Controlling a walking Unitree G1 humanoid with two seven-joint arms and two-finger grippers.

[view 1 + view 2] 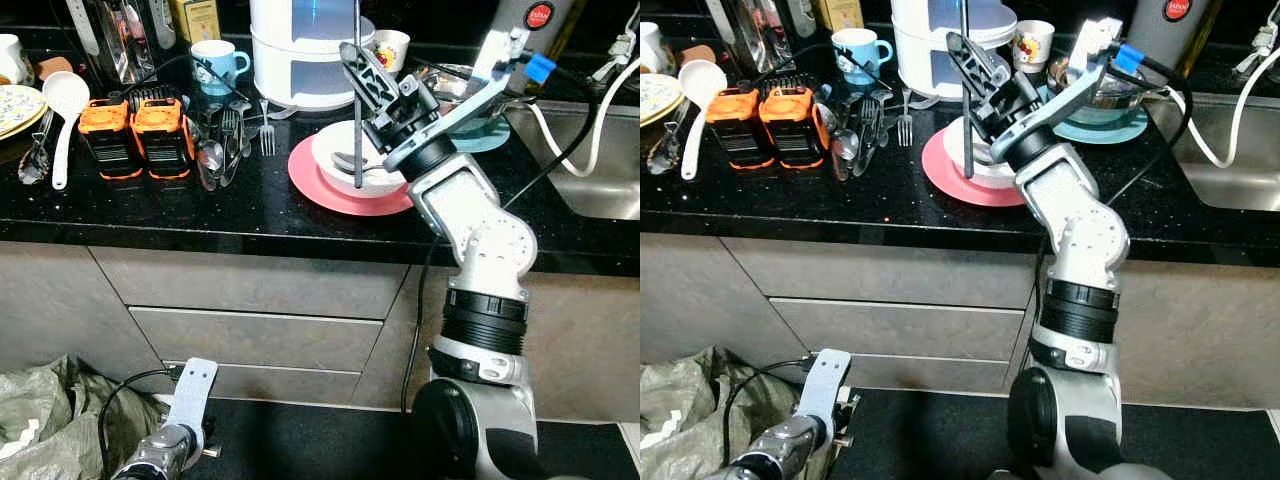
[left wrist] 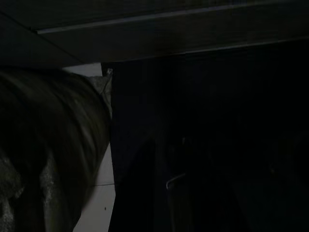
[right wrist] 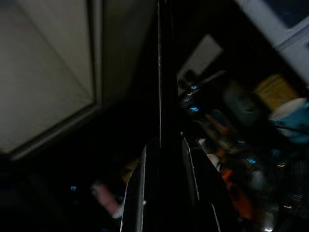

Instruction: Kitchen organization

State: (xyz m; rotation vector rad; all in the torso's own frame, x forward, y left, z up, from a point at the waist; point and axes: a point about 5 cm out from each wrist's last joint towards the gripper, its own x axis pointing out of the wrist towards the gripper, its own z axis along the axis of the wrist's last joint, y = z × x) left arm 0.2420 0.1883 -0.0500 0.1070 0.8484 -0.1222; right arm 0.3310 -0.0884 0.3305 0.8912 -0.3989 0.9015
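Black rod [image 1: 357, 110] vertical, clamped by right tool [image 1: 372, 92], over bowl [image 1: 335, 150].

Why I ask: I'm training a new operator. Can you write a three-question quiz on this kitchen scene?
1. True or false: the right gripper holds a thin dark rod upright over the white bowl.
2. What colour is the plate under the bowl? A pink, B green, C black.
3. Fill in: the two boxy packs on the counter are black and ___.
Key: 1 true; 2 A; 3 orange.
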